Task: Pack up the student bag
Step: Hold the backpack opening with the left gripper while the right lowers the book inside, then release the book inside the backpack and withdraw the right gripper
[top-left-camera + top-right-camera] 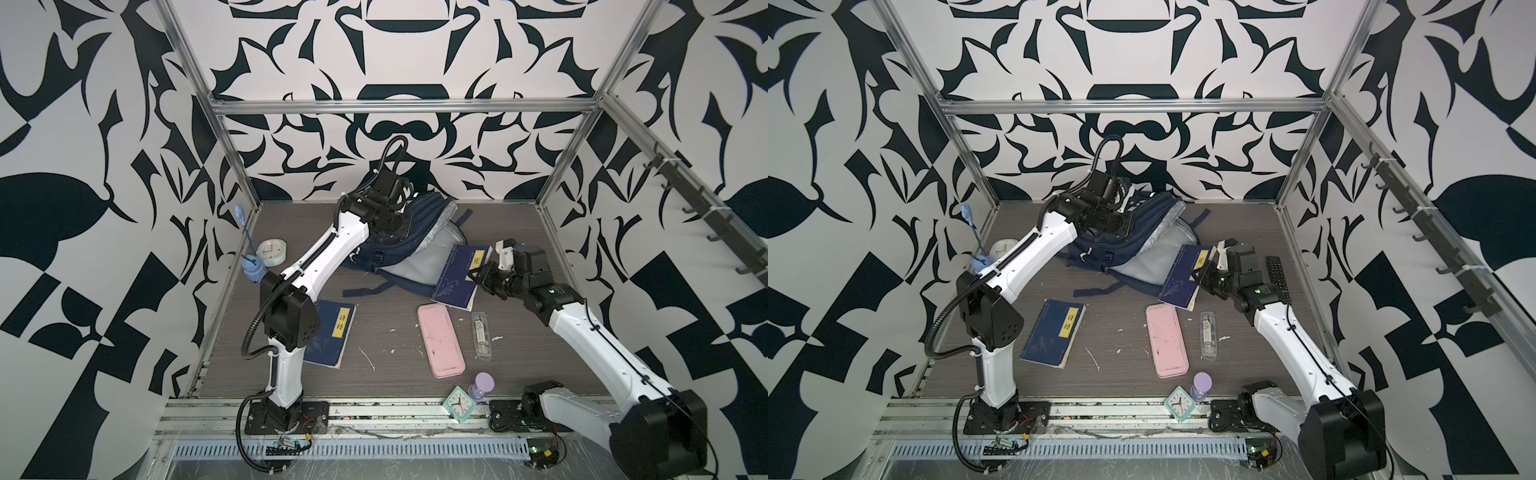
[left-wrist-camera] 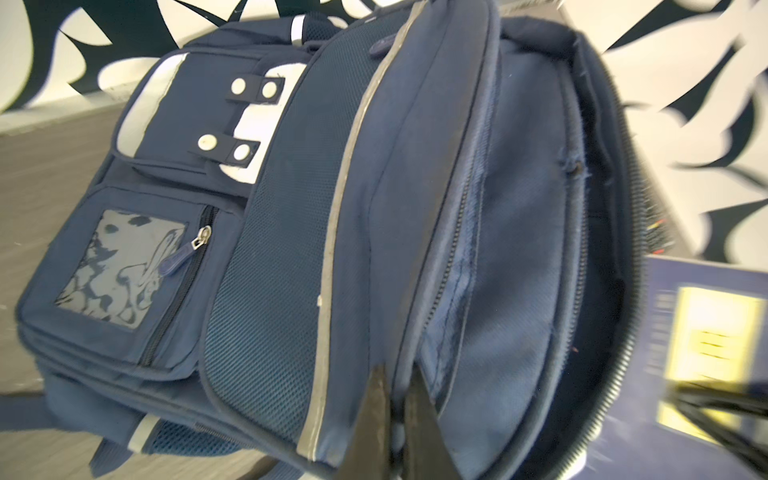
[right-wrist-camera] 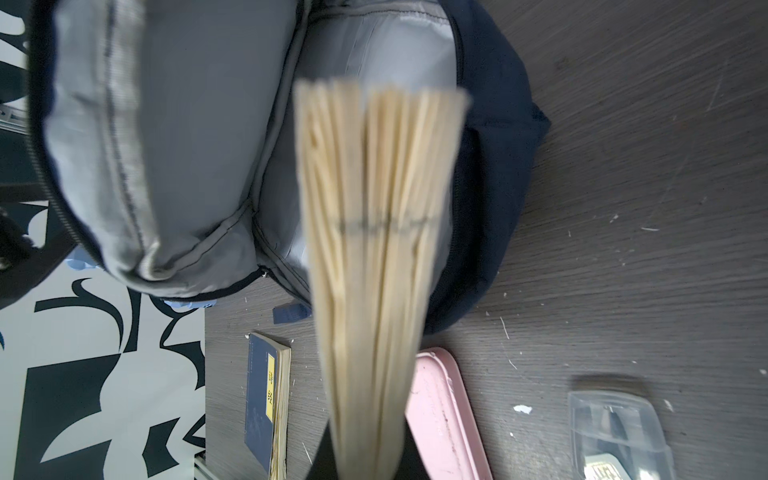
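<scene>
In both top views the student bag (image 1: 386, 253) (image 1: 1100, 253) lies on its side at the rear middle of the table (image 1: 386, 320), with its grey-lined mouth open toward the right arm. The left arm reaches over the bag, and its wrist hides the left jaws here. The right jaws grasp a blue book (image 1: 459, 274) (image 1: 1183, 274) with a yellow label, whose far end is over the bag's open mouth. Nearer the front a second blue book (image 1: 330, 336), a pink pencil case (image 1: 440, 340) and a clear case (image 1: 482, 336) lie flat and apart from one another. A teal clock (image 1: 459, 403) stands at the front edge.

In the left wrist view the left jaws are clenched on the bag's (image 2: 270, 257) fabric rim, just beside the open zip. The buckled flap pocket and the window pocket face the camera.

In the right wrist view the right jaws pinch the book (image 3: 374, 249). Its blurred cream page edges point into the bag's grey lining (image 3: 187, 124).
</scene>
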